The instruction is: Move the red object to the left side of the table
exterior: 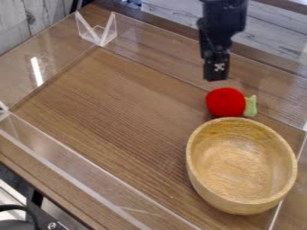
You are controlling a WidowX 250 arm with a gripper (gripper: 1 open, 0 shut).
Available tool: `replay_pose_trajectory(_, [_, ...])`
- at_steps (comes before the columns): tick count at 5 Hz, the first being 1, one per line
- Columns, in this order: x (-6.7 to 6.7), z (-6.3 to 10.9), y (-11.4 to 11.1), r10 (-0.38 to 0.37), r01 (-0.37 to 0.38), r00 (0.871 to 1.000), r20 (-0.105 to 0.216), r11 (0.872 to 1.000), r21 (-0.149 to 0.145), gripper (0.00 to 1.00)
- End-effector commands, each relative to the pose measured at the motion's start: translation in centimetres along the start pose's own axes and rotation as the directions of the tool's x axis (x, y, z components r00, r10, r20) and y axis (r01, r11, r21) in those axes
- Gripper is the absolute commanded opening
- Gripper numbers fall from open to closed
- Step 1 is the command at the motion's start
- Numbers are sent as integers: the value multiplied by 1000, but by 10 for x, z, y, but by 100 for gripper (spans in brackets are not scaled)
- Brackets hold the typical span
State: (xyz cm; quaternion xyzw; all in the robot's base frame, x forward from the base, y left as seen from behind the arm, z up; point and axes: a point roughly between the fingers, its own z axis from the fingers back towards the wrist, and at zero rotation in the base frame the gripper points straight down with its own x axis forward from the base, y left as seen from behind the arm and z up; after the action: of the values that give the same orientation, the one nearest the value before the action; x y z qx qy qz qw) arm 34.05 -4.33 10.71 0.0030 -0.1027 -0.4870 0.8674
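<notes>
The red object (224, 101), a small round toy fruit with a green leafy tuft on its right, lies on the brown table (108, 108) toward the right side, just behind the wooden bowl. My gripper (214, 75) hangs pointing down a short way above and behind the red object, clear of it, with nothing in its fingers. From this angle the fingers overlap as one dark block, so their gap does not show.
A large tan wooden bowl (241, 163) stands at the front right, close to the red object. Low clear acrylic walls (48, 157) run round the tabletop. A clear V-shaped stand (96, 30) sits at the back left.
</notes>
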Motion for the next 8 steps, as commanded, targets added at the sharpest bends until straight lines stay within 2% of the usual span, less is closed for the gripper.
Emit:
replay_pose_trajectory(1, [13, -4, 0, -46, 46, 998, 31, 999, 9, 100])
replay_pose_trajectory(3, [13, -27, -2, -153, 155, 987, 41, 987, -50, 100])
replay_pose_trajectory(4, [13, -52, -9, -173, 176, 984, 44, 982, -74, 100])
replay_pose_trajectory(5, [14, -56, -12, -185, 187, 982, 42, 980, -61, 0])
replay_pose_trajectory(6, [22, -37, -14, -131, 132, 991, 33, 991, -23, 0])
replay_pose_trajectory(7, [28, -6, -13, -72, 72, 997, 16, 997, 42, 0])
replay_pose_trajectory(8, [11, 42, 1, 58, -57, 998, -2, 989, 134, 0])
